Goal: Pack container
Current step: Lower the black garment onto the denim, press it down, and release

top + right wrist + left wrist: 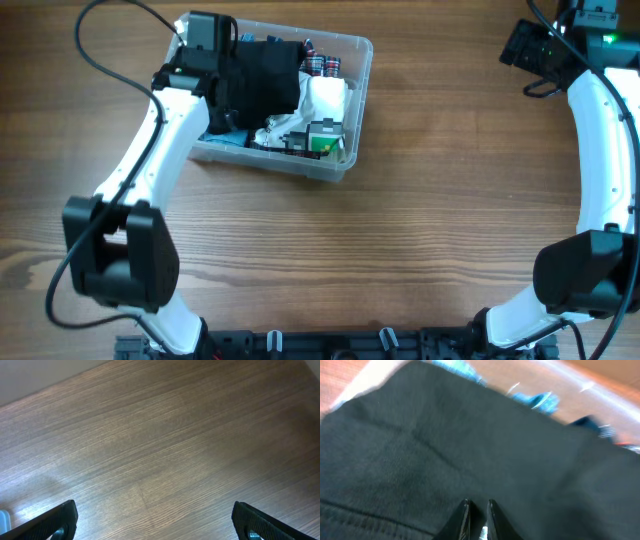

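Left hand: My left hand (pixel 477 506) is down inside the container, fingers drawn together with only a slit between them, tips on the black cloth (pixel 470 450). I cannot tell whether a fold is caught in that slit.
Cloth: It fills the end of the container nearest the left arm and looks heaped up to the rim.
Snag risk: If a fold is caught, I judge that lifting would drag the cloth back out over the rim.
Push risk: Pressing harder could slide or tip the container (pixel 355 47), since it looks light and nothing braces it on the worktop (pixel 440 220).
Other contents: A white garment with a green and grey print and a checked item (pixel 322 66) sit at the container's other end, touching the cloth. Something blue (pixel 540 400) pokes out at the cloth's edge. A shove on the cloth might crowd these up and over the wall.
View: The left wrist picture is blurred and nearly all cloth, so I could misjudge depth.
Container: It sits skewed on the worktop under the left arm, well filled.
Right hand: My right hand (pixel 155 506) has its fingers wide apart over bare worktop, well apart from the container, too far off to steady it.
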`<state>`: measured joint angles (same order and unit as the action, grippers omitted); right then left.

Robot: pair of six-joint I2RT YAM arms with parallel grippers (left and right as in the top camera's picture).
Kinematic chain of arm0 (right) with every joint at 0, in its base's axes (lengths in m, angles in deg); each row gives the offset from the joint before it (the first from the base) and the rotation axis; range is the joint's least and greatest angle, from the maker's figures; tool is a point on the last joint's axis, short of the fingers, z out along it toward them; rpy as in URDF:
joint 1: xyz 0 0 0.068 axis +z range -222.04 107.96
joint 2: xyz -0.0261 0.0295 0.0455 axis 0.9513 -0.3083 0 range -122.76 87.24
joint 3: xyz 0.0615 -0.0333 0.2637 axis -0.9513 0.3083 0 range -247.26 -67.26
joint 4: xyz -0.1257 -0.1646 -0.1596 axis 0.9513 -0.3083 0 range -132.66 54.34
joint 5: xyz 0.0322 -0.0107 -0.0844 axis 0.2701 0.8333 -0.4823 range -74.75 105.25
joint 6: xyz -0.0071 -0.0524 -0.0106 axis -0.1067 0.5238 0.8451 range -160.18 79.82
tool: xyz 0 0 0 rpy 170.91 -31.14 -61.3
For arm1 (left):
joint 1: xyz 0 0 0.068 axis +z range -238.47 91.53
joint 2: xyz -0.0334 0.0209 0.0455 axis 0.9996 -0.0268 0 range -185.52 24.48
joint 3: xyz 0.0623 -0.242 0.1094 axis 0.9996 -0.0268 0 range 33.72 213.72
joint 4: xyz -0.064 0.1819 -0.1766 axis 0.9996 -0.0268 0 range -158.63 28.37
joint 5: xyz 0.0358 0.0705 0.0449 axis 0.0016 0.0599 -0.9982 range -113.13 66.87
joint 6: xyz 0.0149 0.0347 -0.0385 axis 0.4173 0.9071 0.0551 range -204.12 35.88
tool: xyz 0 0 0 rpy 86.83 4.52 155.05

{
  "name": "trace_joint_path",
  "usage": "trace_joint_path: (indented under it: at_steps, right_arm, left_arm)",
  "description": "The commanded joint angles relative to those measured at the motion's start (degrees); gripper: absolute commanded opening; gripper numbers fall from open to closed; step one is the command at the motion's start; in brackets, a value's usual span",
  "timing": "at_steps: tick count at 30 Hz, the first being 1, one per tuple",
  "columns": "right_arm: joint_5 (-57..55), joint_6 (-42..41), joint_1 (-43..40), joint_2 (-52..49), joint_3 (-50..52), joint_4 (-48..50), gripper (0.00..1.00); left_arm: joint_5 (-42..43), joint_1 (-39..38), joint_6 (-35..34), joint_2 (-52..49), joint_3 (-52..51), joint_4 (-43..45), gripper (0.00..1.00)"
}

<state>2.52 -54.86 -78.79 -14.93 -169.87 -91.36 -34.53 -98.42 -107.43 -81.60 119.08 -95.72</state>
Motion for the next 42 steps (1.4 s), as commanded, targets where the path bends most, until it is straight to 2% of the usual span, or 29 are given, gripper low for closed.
trace_joint_path:
  at_steps: [1, 4, 7, 10, 12, 15, 19, 25, 28, 32, 33, 35, 37, 38, 39, 41, 42]
  right_arm:
    - [-0.76, -0.37, -0.02, 0.37, -0.07, 0.15, 1.00]
    - [-0.76, -0.37, -0.02, 0.37, -0.07, 0.15, 1.00]
    - [-0.79, -0.37, -0.02, 0.37, -0.07, 0.15, 1.00]
    - [-0.79, -0.37, -0.02, 0.37, -0.07, 0.15, 1.00]
    - [-0.79, -0.37, -0.02, 0.37, -0.07, 0.15, 1.00]
    - [-0.76, -0.39, -0.02, 0.37, -0.07, 0.15, 1.00]
    - [-0.79, -0.37, -0.02, 0.37, -0.07, 0.15, 1.00]
    - [-0.79, -0.37, -0.02, 0.37, -0.07, 0.15, 1.00]
    - [-0.79, -0.37, -0.02, 0.37, -0.07, 0.15, 1.00]
    - [-0.76, -0.37, 0.09, 0.37, -0.07, 0.15, 1.00]
    - [-0.79, -0.37, 0.13, 0.37, -0.07, 0.15, 1.00]
    - [-0.79, -0.37, 0.13, 0.37, -0.07, 0.15, 1.00]
    - [-0.79, -0.37, 0.13, 0.37, -0.07, 0.15, 1.00]
    - [-0.79, -0.37, 0.13, 0.37, -0.07, 0.15, 1.00]
    - [-0.79, -0.37, 0.13, 0.37, -0.07, 0.15, 1.00]
    - [-0.79, -0.37, 0.13, 0.37, -0.07, 0.15, 1.00]
    - [-0.76, -0.37, 0.13, 0.37, -0.07, 0.15, 1.00]
  left_arm:
    - [-1.68, 2.25, 0.59, -7.28, -0.28, -2.27, 0.13]
    - [-1.57, 3.30, 0.61, -9.99, -0.28, -3.82, 0.04]
    - [-0.98, 3.34, 0.57, -7.17, 0.20, -3.63, 0.04]
    - [4.90, 2.08, 0.35, 0.35, 2.43, -3.37, 0.04]
    - [8.70, 0.70, -0.11, 4.98, 2.73, -1.11, 0.04]
    - [9.44, -2.21, -0.07, 8.83, 2.73, 1.77, 0.06]
    - [9.46, -4.90, -0.28, 6.49, 2.71, 1.95, 0.05]
    - [9.57, -9.79, -0.28, -3.56, 2.71, 2.01, 0.06]
    - [11.41, -11.96, -0.22, -8.00, 2.71, 2.40, 0.16]
    - [11.39, -11.69, -0.24, -6.12, 2.73, 4.68, 0.15]
    - [11.37, -11.30, -0.24, -4.57, 2.73, 5.03, 0.17]
    - [11.32, -9.46, -0.22, 0.11, 2.73, 5.11, 0.36]
    - [10.32, -7.17, -0.22, 3.50, 2.73, 4.44, 0.42]
    - [7.85, -5.11, -0.22, 5.53, 2.73, 3.23, 0.56]
    - [6.05, -3.23, -0.24, 6.99, 2.73, 2.03, 0.77]
    - [4.37, 2.80, -0.22, 9.75, 2.73, -1.29, 1.00]
    - [4.37, 6.25, -0.24, 10.67, 2.73, -2.80, 1.00]
